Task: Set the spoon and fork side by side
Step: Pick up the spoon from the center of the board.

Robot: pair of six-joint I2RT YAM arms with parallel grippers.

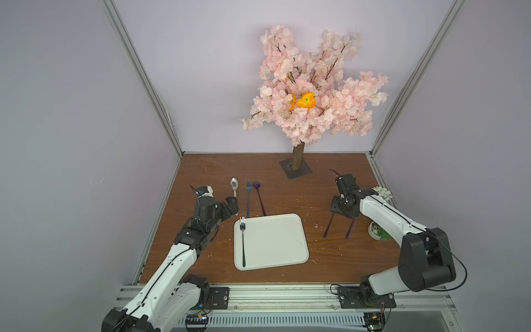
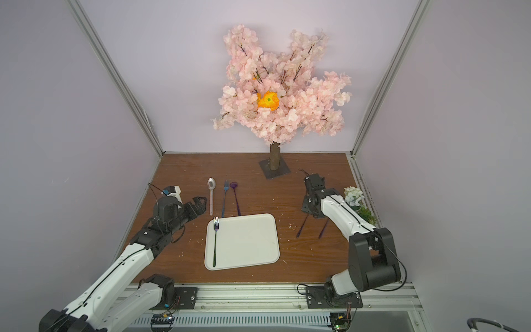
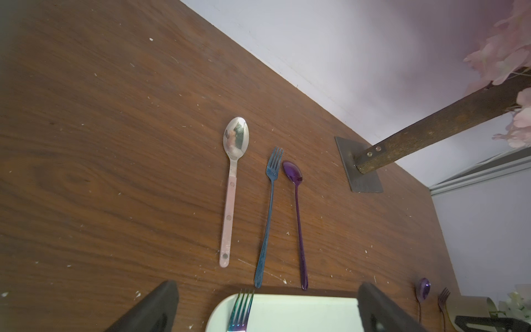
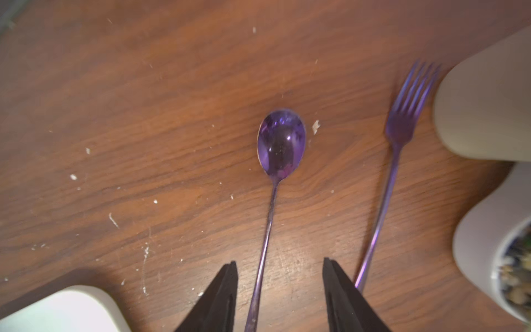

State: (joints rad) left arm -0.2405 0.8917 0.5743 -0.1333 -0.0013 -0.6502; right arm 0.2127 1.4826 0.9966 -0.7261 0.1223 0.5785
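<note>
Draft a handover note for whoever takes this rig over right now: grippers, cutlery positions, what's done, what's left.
Left gripper: open, empty, near the handle of the silver spoon.
Right gripper: open, jaws above the handle of the purple spoon, not closed on it.
Purple spoon and purple fork lie side by side, apart, right of the tray. Silver spoon, blue fork, second purple spoon lie in a row beyond the tray; rainbow fork lies on it.
Done: both groups look aligned.
Left: probably pairing the purple spoon with the purple fork; nothing is held.
</note>
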